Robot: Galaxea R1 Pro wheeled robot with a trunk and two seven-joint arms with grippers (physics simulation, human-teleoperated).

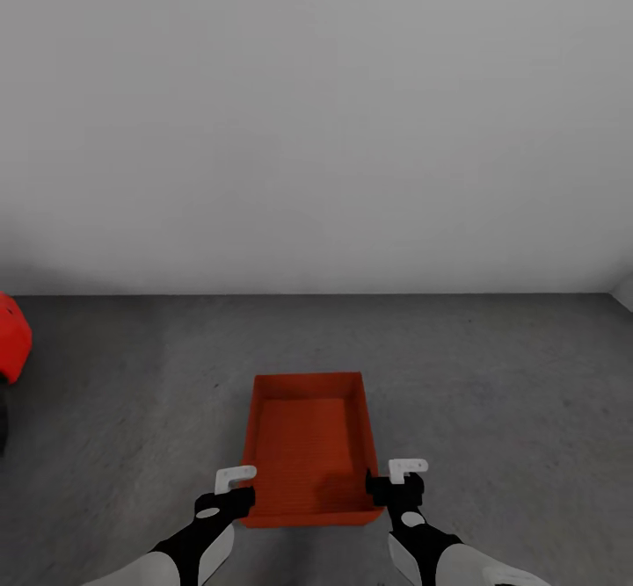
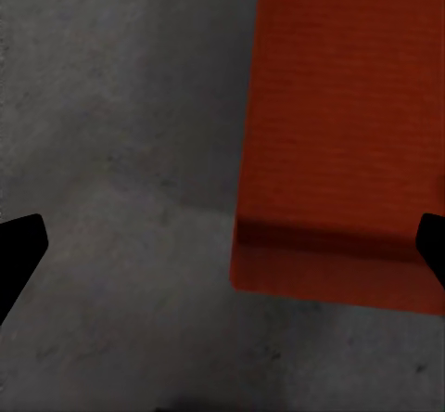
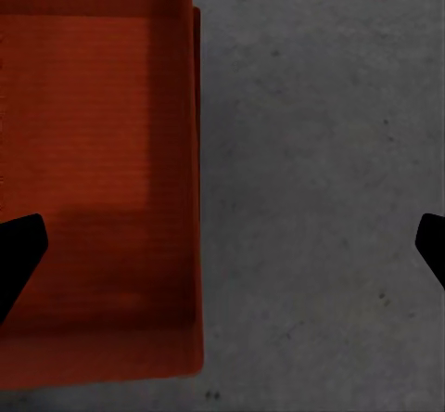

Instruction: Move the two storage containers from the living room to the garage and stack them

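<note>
A red-orange storage container (image 1: 308, 445) lies open-topped, stacked on another container on the dark grey garage floor (image 1: 492, 393), its long side pointing away from me. My left gripper (image 1: 236, 488) hovers at its near left corner, open. In the left wrist view that corner of the container (image 2: 343, 152) lies between the spread fingertips (image 2: 20, 245) of the left gripper (image 2: 222, 250), untouched. My right gripper (image 1: 401, 479) is open at the near right corner. The right wrist view has the container's right wall (image 3: 195, 199) inside the wide gap of the right gripper (image 3: 222, 245). Nothing is held.
A plain white wall (image 1: 316, 129) rises behind the container. Part of the red car (image 1: 10, 340) pokes in at the left edge. Bare concrete stretches to both sides of the container.
</note>
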